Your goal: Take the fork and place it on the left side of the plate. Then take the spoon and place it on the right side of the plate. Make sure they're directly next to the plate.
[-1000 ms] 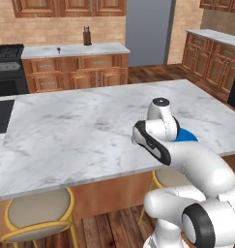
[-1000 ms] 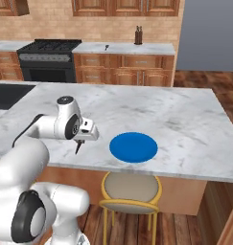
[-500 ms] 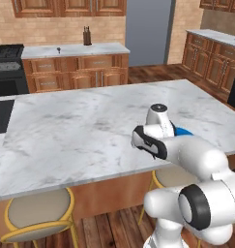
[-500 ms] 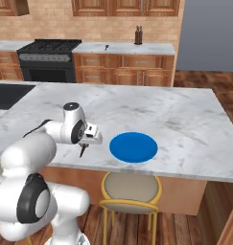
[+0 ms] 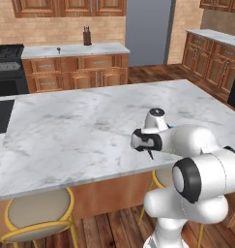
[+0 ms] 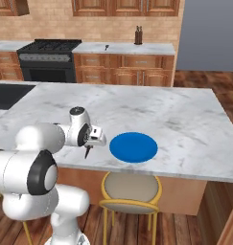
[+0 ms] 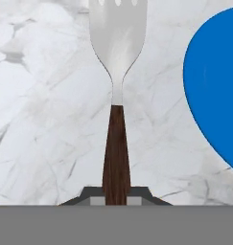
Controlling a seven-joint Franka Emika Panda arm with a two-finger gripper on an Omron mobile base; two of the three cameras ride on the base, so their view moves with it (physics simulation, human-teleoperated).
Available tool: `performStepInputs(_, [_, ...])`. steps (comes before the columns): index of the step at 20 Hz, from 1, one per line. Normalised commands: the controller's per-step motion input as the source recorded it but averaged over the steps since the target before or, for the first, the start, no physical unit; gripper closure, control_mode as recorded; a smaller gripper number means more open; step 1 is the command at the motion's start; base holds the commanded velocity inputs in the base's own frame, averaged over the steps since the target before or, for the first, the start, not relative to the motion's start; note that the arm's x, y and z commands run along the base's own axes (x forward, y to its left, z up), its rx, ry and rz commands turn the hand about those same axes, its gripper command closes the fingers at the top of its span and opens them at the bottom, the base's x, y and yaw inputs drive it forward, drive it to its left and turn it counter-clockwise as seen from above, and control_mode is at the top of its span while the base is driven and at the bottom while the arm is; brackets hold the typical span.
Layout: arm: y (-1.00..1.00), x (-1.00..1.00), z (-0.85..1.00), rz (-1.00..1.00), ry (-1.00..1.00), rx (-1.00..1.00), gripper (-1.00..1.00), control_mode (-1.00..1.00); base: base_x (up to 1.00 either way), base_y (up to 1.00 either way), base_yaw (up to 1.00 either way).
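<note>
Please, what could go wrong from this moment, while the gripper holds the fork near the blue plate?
The gripper pinches the brown-handled silver fork only around the handle's middle, so it may tilt or slip when lowered. The fork sits left of the round blue plate with marble between them; released here, it might not lie directly beside it. Moved closer, the tines could strike the rim.
</note>
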Motion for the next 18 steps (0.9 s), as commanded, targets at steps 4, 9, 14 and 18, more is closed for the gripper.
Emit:
performStepInputs(4, [-0.02, 0.32, -0.22, 0.00, 0.00, 0.00, 1.00, -1.00, 0.00, 0.00, 0.00])
performStepInputs(9, [0.00, 0.17, -0.25, 0.00, 0.00, 0.00, 1.00, -1.00, 0.00, 0.00, 0.00])
performStepInputs(14, [-0.01, 0.19, -0.21, 0.00, 0.00, 0.00, 1.00, -1.00, 0.00, 0.00, 0.00])
performStepInputs(18, [-0.10, 0.27, -0.20, 0.00, 0.00, 0.00, 1.00, -1.00, 0.00, 0.00, 0.00])
